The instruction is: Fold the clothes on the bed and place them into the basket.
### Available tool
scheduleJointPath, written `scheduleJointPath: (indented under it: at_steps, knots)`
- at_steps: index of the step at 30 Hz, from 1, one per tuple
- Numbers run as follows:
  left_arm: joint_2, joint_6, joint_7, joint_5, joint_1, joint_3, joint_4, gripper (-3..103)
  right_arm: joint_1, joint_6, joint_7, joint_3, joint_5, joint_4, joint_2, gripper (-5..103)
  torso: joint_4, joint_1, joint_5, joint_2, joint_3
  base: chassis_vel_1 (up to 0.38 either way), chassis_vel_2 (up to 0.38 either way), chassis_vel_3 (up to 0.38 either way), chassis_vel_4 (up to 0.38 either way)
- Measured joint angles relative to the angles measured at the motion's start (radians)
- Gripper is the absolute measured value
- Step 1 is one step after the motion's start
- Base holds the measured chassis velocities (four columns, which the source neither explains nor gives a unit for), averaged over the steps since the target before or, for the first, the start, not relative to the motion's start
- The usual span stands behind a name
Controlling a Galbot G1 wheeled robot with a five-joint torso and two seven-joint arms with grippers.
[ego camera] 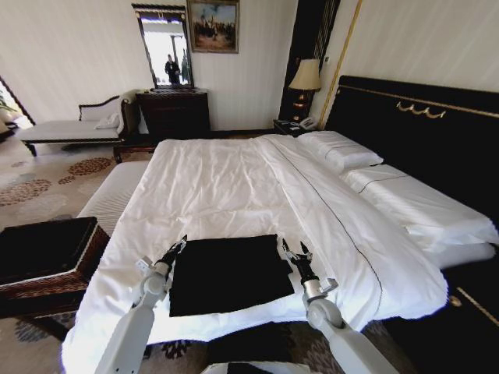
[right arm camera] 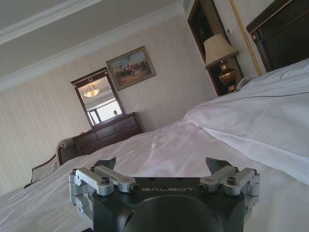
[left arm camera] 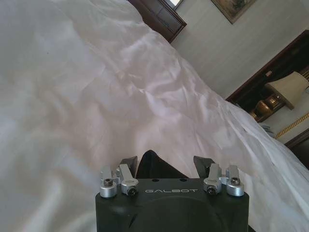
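Our shirt (ego camera: 228,273) lies as a flat black rectangle on the duvet (ego camera: 226,187) at the bed's near side, basket (ego camera: 47,261) waiting off to our left. Our left gripper (ego camera: 176,248) and right gripper (ego camera: 295,251) sit at its two far corners, fingers spread and holding nothing, likely placed for the next fold.

Head high, wrists low; all share bed (ego camera: 234,187).

Hotel-style bedroom: big bed (ego camera: 234,179) w/ white duvet, pillows (ego camera: 343,149) & tall black headboard (ego camera: 421,125) w/ gold trim. Bedside lamp (ego camera: 305,76), dark dresser (ego camera: 173,111) under a mirror (ego camera: 165,47), framed painting (ego camera: 213,26), chaise (ego camera: 74,125), patterned carpet (ego camera: 39,183).
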Motion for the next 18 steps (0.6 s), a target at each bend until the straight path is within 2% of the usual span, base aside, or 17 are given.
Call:
scheduleJointPath:
  at_steps: [2,3,5,6,7,9,10,11,15,17,18]
  knots:
    - [-0.007,-0.001,0.003,0.001,-0.005,0.000,0.010,56,0.016,0.002,0.000,-0.009,0.001,-0.013,0.001,100,-0.0001,0.000,0.0000,0.000,0.000,0.000,0.000,0.000,0.000]
    - [-0.008,-0.001,0.003,0.001,-0.006,0.000,0.011,56,0.019,0.002,0.001,-0.010,0.001,-0.016,0.002,100,-0.0001,0.000,0.0000,0.000,0.000,0.000,0.000,0.000,0.000]
    - [-0.012,-0.001,0.003,0.000,-0.009,-0.003,0.016,45,0.050,0.003,0.003,-0.020,0.015,-0.047,0.005,100,-0.0001,0.000,0.0000,0.000,0.000,0.000,0.000,0.000,0.000]
    - [-0.012,-0.001,0.003,0.000,-0.009,-0.003,0.016,45,0.050,0.003,0.003,-0.020,0.015,-0.047,0.005,100,-0.0001,0.000,0.0000,0.000,0.000,0.000,0.000,0.000,0.000]
    - [-0.012,-0.001,0.003,-0.001,-0.009,-0.004,0.016,40,0.060,0.004,-0.010,-0.024,0.038,-0.056,0.005,100,0.0000,0.000,0.0000,0.000,0.000,0.000,0.000,0.000,0.000]
    - [-0.015,-0.003,0.003,-0.003,-0.009,-0.006,0.016,28,0.083,-0.001,-0.077,-0.040,0.124,-0.074,-0.006,100,-0.0001,0.000,0.0001,0.000,0.000,0.000,0.000,0.000,0.000]
    - [-0.017,-0.004,0.003,-0.004,-0.008,-0.007,0.016,28,0.102,-0.011,-0.129,-0.051,0.181,-0.092,-0.012,100,-0.0001,0.000,-0.0002,0.000,0.000,0.000,0.000,0.000,0.000]
    - [-0.017,-0.004,0.003,-0.004,-0.008,-0.007,0.016,28,0.102,-0.011,-0.129,-0.051,0.181,-0.092,-0.012,100,-0.0001,0.000,-0.0002,0.000,0.000,0.000,0.000,0.000,0.000]
    - [-0.025,-0.010,0.003,-0.004,0.002,-0.012,0.004,7,0.163,-0.043,-0.221,-0.081,0.259,-0.170,-0.019,100,0.0000,0.000,0.0000,0.000,0.000,0.000,0.000,0.000,0.000]
    - [-0.026,-0.011,0.003,-0.004,0.005,-0.014,0.000,7,0.173,-0.050,-0.237,-0.087,0.276,-0.184,-0.020,100,-0.0001,0.000,-0.0001,0.000,0.000,0.000,0.000,0.000,0.000]
    - [-0.027,-0.012,0.003,-0.004,0.008,-0.016,-0.005,3,0.181,-0.057,-0.258,-0.092,0.297,-0.195,-0.021,100,-0.0001,0.000,-0.0001,0.000,0.000,0.000,0.000,0.000,0.000]
